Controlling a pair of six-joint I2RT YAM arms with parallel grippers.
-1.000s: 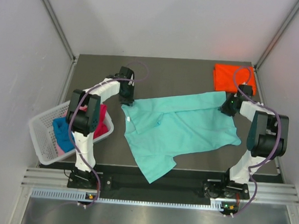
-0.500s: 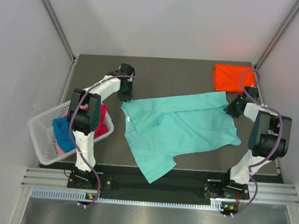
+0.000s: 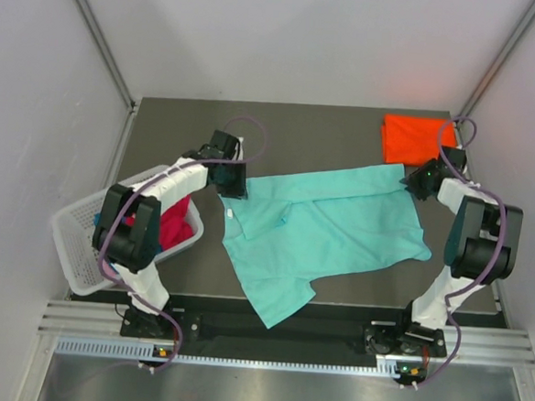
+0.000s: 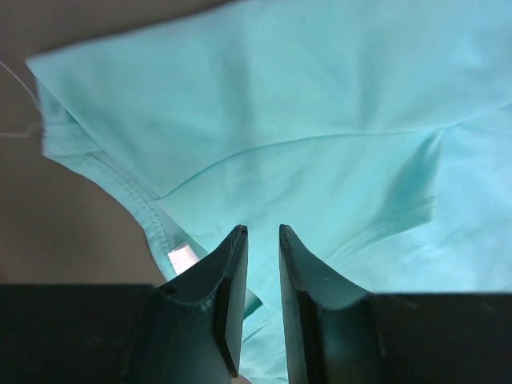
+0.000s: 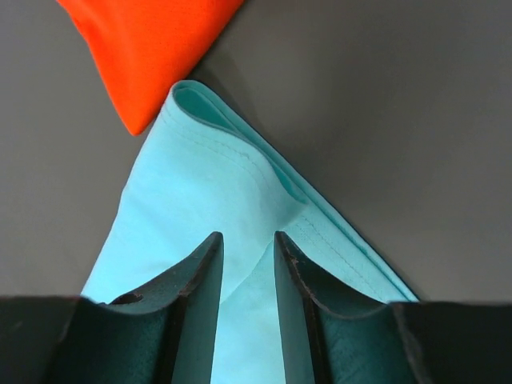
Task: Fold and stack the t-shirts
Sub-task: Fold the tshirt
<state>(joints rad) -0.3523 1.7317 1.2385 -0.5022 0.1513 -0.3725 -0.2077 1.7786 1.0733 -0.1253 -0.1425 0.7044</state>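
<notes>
Hovering over the teal shirt (image 3: pixel 325 227), the left pincer (image 4: pixel 262 232) and right pincer (image 5: pixel 248 238) are slightly open. An orange shirt (image 3: pixel 409 139) lies beside its corner.

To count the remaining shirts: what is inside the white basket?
A magenta-red t-shirt shows in the basket; the left arm hides the rest of its contents.

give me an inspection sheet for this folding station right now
surface: dark table, matte grey
job's things: teal t-shirt spread rumpled mid-table; orange t-shirt folded at far right corner; magenta-red t-shirt in the white basket
clutter: white basket at the table's left edge
grippers: left gripper over the teal t-shirt's collar, right gripper over its far right corner; both jaws slightly apart, no grip seen
cables: purple cables looping along both arms
surroundings: pale walls, metal rail in front
</notes>
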